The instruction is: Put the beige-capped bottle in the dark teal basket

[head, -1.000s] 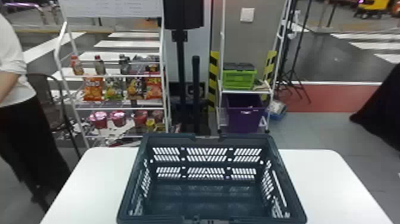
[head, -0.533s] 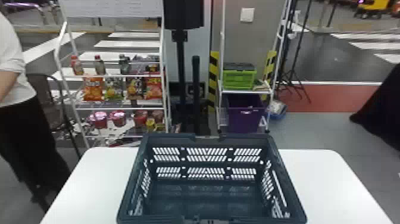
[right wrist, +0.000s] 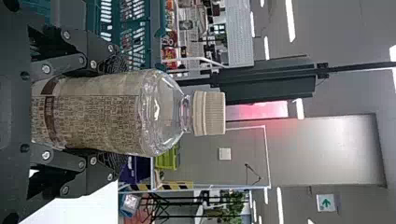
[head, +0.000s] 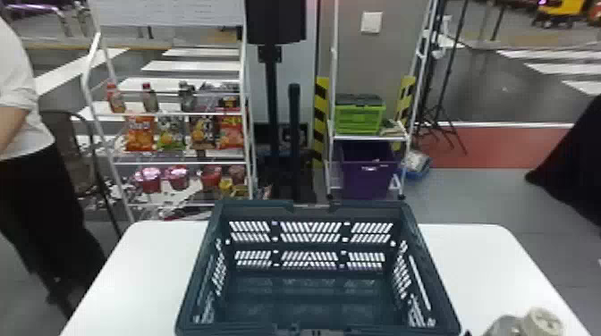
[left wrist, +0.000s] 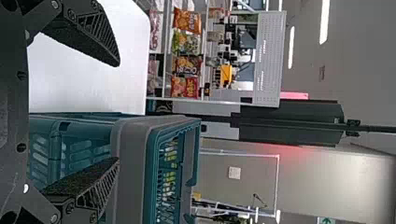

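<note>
The beige-capped bottle (right wrist: 102, 122) is clamped upright in the right gripper (right wrist: 116, 113); the dark teal basket (head: 366, 208) is located to that gripper's left. The left gripper (left wrist: 117, 112) is observed with fingers apart.

My left gripper (left wrist: 116, 112): tapered black fingers (left wrist: 99, 35), rough pads (left wrist: 77, 178), lattice sides. Dark grey palm (left wrist: 11, 112), silver screws (left wrist: 54, 218) beside it. My right gripper (right wrist: 113, 112): black links (right wrist: 65, 63) by palm, silver screws, mesh-like fingers.

Open air above the dark teal basket (head: 366, 206) — its walls in the way sideways.
</note>
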{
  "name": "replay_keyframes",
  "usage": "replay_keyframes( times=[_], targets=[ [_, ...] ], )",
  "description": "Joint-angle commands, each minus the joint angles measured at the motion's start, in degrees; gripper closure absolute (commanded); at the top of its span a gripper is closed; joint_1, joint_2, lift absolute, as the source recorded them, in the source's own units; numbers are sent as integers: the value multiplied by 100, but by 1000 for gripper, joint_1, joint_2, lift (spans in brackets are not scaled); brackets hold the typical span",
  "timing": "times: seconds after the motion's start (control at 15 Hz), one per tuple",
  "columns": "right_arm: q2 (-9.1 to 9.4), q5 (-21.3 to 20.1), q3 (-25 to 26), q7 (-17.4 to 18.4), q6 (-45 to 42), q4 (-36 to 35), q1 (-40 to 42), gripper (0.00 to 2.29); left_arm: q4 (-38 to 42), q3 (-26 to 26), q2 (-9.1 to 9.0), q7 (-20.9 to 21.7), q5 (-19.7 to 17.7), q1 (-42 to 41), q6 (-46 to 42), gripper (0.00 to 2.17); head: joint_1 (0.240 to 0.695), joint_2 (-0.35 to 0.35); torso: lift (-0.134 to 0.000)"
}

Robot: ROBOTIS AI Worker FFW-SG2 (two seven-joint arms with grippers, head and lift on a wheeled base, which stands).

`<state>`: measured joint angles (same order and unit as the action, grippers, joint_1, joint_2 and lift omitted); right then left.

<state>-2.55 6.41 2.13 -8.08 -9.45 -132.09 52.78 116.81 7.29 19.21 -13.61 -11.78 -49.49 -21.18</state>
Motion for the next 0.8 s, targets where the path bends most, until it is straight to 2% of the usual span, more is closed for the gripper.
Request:
replay_keyframes(
  times=[0.0, 0.2, 0.33, 0.53, 0.73],
  targets=[
    [-35, -70, 42, 0, 1152, -528, -347, 2223, 17, 0, 12, -2, 0, -8, 5, 174, 499, 0, 0],
    [-96, -211, -37, 0, 2997, -959, -1182, 2223, 61, -61, 39, 7, -44, -52, 5, 174, 499, 0, 0],
    [-105, -351, -292, 8, 4017, -1038, -1806, 2223, 61, -105, 65, 7, -79, -69, 5, 174, 499, 0, 0],
    [-149, -492, -714, 96, 5669, -1029, -2869, 2223, 70, -176, 65, 7, -114, -87, 5, 174, 499, 0, 0],
    [-149, -562, -1118, 219, 6935, -686, -3827, 2223, 53, -220, 100, 7, -193, -87, 5, 174, 499, 0, 0]
  ],
)
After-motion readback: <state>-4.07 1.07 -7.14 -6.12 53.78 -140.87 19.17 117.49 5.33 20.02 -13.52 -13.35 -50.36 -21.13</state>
